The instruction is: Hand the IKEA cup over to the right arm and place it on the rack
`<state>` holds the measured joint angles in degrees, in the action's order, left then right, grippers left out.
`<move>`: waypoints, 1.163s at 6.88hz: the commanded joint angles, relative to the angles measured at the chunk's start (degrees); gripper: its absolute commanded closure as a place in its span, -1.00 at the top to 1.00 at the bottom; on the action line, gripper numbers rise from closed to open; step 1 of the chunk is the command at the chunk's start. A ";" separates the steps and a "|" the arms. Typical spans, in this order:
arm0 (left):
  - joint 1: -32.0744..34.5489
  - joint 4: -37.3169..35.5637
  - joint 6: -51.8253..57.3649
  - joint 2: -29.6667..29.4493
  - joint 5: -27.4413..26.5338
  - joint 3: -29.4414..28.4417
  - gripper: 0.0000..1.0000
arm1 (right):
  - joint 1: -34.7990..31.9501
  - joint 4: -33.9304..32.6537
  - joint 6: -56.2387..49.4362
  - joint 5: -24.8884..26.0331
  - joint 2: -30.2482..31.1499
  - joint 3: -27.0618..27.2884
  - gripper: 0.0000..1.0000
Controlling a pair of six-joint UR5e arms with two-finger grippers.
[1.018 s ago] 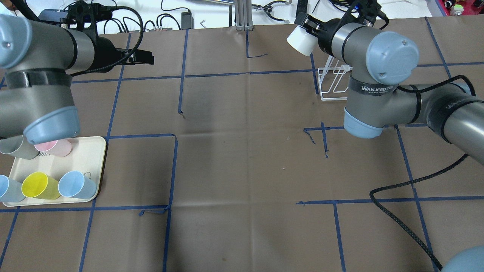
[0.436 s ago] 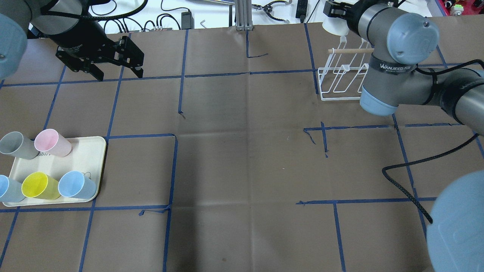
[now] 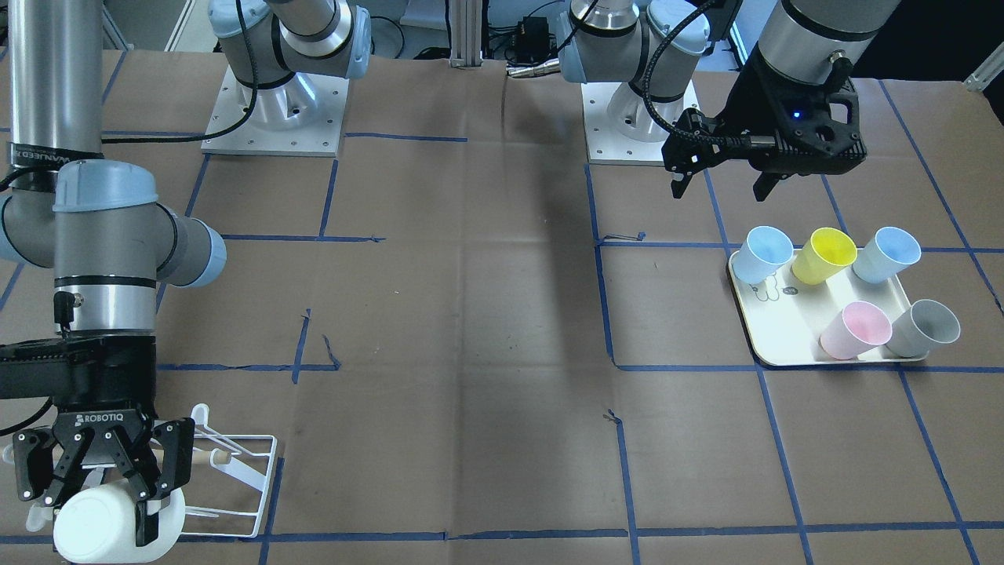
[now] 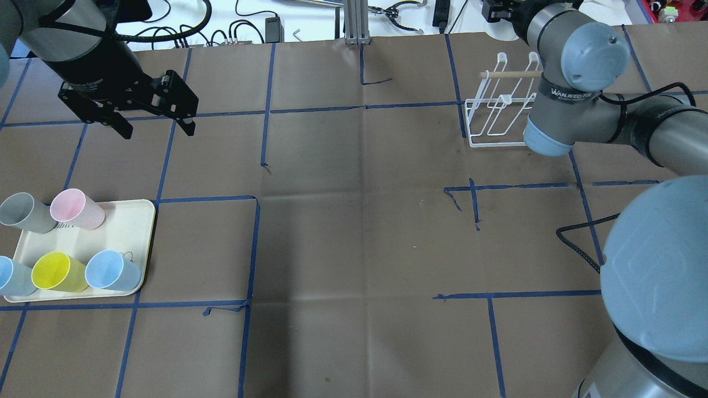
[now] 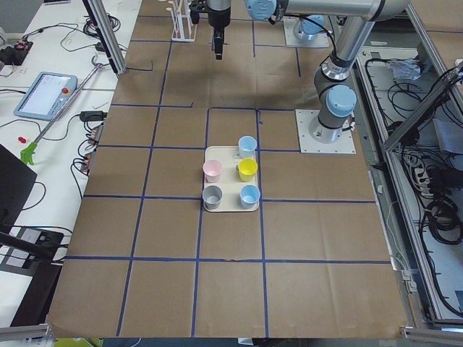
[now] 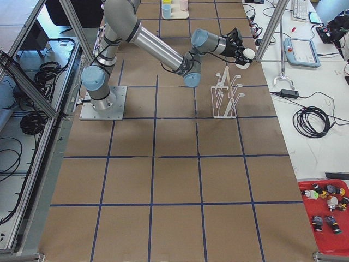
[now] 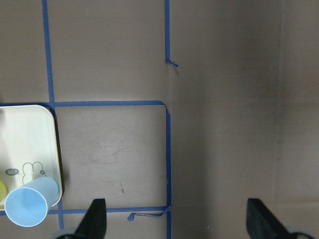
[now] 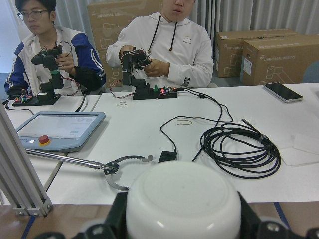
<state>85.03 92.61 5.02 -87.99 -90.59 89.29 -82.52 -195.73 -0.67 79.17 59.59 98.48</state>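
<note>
White cup [image 3: 100, 527] in right claw [image 3: 92, 502], hidden overhead

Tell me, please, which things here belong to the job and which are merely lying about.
Job: white cup; right claw gripping it; rack.
Lying about: cream tray; five coloured cups.

Right arm [image 4: 586, 113]: silver-grey tubes, pale blue joint caps, black band lettered WANJEED, braided black cable. Pincer [image 3: 98, 510]: black, marked ROBOTIQ. Left arm [image 3: 816, 31]: same build.
</note>
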 commanded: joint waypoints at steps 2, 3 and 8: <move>-7.91 -0.32 4.61 2.64 -2.93 5.78 0.98 | 1.66 -1.75 -0.74 0.02 -3.07 -0.04 -0.44; -13.69 -0.50 9.26 4.13 -2.58 8.59 0.98 | 1.75 -1.67 -0.65 -0.07 -3.42 0.13 -0.44; -25.62 -15.41 23.10 10.98 -2.40 28.97 0.98 | 1.22 -5.01 1.01 0.11 -3.78 4.35 0.54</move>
<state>60.08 80.70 27.13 -79.36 -92.99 113.57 -81.16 -200.53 -0.51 79.30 55.69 102.21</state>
